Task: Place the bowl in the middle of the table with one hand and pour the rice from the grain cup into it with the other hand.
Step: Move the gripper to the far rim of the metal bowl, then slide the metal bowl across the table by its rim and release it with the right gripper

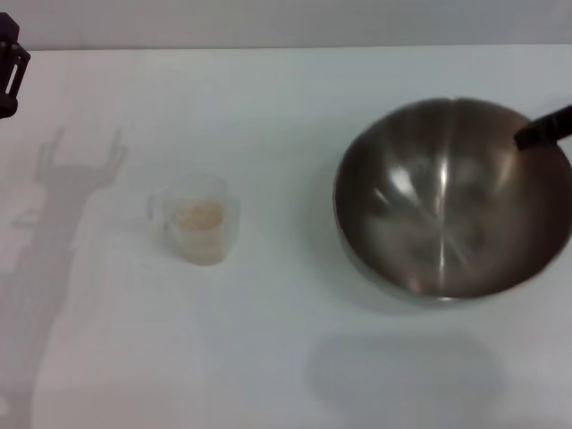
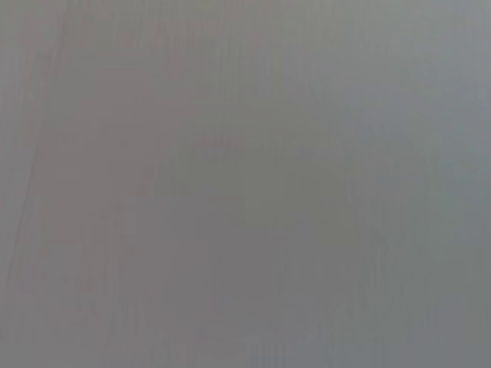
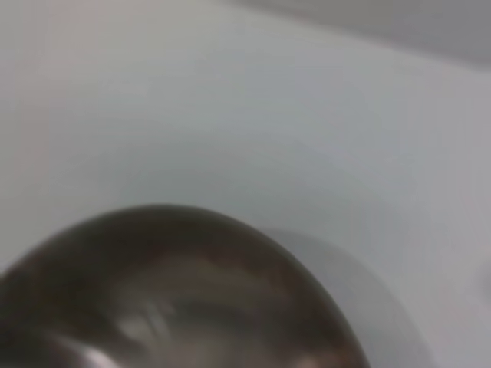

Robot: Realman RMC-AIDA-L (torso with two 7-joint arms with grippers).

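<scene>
Your right claw [image 1: 542, 130] is at the far right edge of the bowl [image 1: 447, 201], w/ one dark finger poking over the rim. You can only see that one finger in the head view, but the claw is nearly shut and has the rim pinched. The bowl looks like it is still on the table [image 1: 268, 357], and a soft round shadow lies on the white top below it, nearer to you. The bowl is big, shiny and has nothing in it.

From that claw, the grain cup [image 1: 198, 219] is well off to the left, standing upright on the table, not touching the bowl. You can see the rice [image 1: 200, 217] in it, a pale beige lump. The little handle sticks out on the side away from the bowl.

Your left claw [image 1: 11, 67] is way off at the far left edge, well apart from the cup, w/ only a dark bit of it showing. It's open. Its shadow falls on the table between it and the cup.

The right wrist cam looks down at the bowl's rim [image 3: 192, 230] and white table past it. The left wrist cam shows only plain gray.
</scene>
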